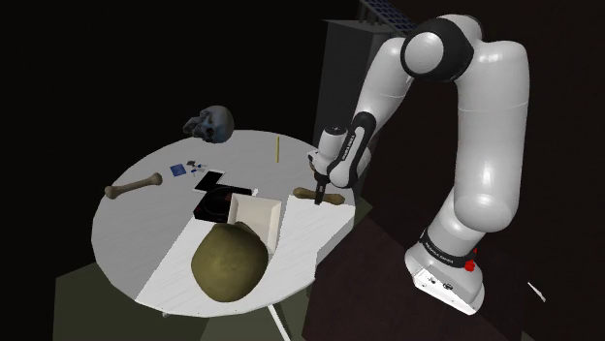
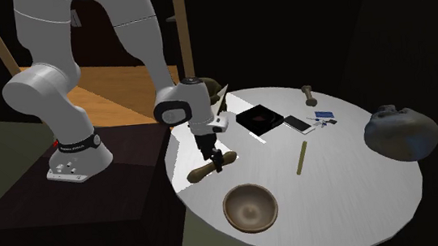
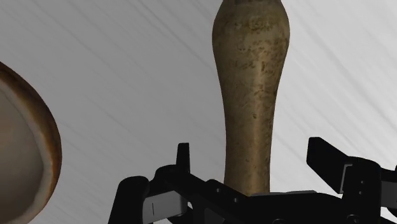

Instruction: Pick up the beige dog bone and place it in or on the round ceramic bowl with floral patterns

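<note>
The beige dog bone lies flat on the white round table, near the edge closest to the stand. My gripper is down over it and open. In the wrist view the bone's shaft runs between the fingers, with a gap on each side. The round brownish bowl stands a short way from the bone, and its rim shows beside the gripper.
A second, longer bone and a dark skull sit on the far side. A black box, a white carton, a phone and a yellow stick occupy the middle.
</note>
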